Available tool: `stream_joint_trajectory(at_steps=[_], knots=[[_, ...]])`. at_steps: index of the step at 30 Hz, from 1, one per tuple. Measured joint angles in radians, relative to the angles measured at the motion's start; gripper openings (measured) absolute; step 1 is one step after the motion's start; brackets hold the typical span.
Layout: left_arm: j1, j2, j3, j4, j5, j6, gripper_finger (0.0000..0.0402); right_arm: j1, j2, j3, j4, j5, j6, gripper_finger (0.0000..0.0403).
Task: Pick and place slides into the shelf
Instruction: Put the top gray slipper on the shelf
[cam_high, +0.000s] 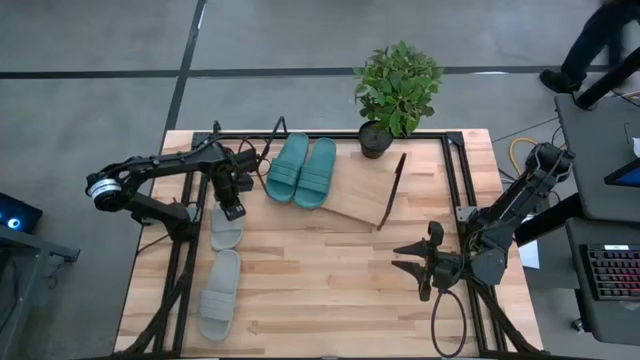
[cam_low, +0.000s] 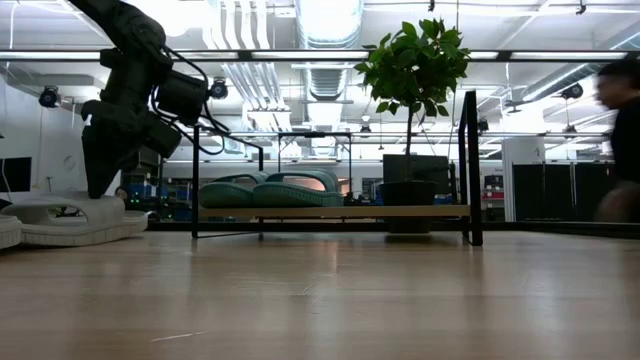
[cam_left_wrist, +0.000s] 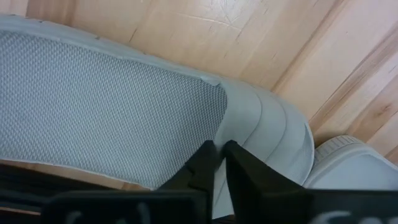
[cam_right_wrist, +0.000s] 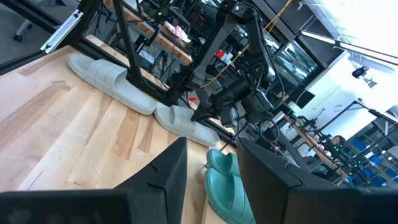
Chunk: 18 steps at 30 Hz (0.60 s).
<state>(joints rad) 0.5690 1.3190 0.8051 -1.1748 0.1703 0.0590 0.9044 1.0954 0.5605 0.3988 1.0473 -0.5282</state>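
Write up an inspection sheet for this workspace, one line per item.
Surface: wooden table, bare in the middle.
Job's things: two teal slides on the shelf; two grey slides, one under the left arm, one nearer the front edge.
Clutter: potted plant at the shelf's end.
Grippers: left gripper shut on the grey slide's edge; right gripper open, waiting at the right side.
Cables: loops along the arms and off the table's right edge.
Surroundings: a person beyond the table.

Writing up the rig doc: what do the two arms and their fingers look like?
Both arms are dark, jointed, with loose black cables. The left arm has a pale round cap at its elbow. The right arm ends in two flat, dark, blade-like fingers; the left fingers are black, tapered.
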Motion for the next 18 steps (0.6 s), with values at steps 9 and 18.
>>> stream_joint_trajectory(at_steps=[9, 18], knots=[[0.0, -0.002, 0.029, -0.056, -0.011, 0.0, 0.0001, 0.0, 0.0, 0.0, 0.0, 0.0, -0.005, 0.0132], [-0.001, -0.011, 0.108, -0.1, -0.014, -0.027, 0.0, 0.0, 0.0, 0.0, 0.0, 0.0, -0.007, 0.0132]])
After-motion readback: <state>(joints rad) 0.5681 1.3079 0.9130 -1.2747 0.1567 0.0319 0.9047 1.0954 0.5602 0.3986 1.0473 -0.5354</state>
